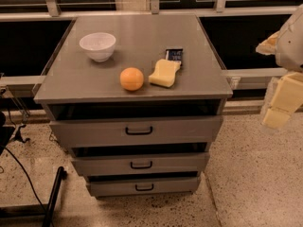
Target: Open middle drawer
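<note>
My cream claw (280,107) hangs well right of the grey, black-handled middle drawer (140,162); it is open and empty.

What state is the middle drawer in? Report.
Apparently shut: middle drawer shows no inside, only a dark slit above; gripper hangs at far right.
</note>
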`<state>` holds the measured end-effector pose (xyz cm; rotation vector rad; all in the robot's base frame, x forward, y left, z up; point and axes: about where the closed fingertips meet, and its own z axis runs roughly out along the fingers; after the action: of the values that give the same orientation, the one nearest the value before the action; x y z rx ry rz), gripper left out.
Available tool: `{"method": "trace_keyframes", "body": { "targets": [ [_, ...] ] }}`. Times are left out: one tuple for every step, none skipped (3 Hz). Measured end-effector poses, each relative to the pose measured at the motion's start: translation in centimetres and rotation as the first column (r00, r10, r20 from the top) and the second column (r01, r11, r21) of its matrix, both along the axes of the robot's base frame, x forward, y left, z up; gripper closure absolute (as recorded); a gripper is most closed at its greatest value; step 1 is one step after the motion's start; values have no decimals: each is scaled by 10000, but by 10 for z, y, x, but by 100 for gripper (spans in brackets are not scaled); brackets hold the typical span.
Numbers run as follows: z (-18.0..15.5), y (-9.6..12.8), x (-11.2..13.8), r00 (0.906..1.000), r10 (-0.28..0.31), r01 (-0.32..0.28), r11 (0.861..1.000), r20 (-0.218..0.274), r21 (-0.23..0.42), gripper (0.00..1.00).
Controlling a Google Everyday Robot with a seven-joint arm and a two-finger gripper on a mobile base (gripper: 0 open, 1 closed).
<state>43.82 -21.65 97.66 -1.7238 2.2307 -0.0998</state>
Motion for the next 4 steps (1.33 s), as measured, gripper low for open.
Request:
{"method": "trace_keyframes", "body": {
  "targets": [
    [0, 0, 0, 10000, 0, 0, 10000, 1, 1, 0],
    [-5, 1, 0, 9999, -5, 2, 9999, 163, 168, 0],
    [-23, 6, -8, 9987, -135, 114, 9989, 486, 447, 0],
    [-93, 13, -10, 9966, -340, 274, 9959, 748, 866, 0]
  ]
}}
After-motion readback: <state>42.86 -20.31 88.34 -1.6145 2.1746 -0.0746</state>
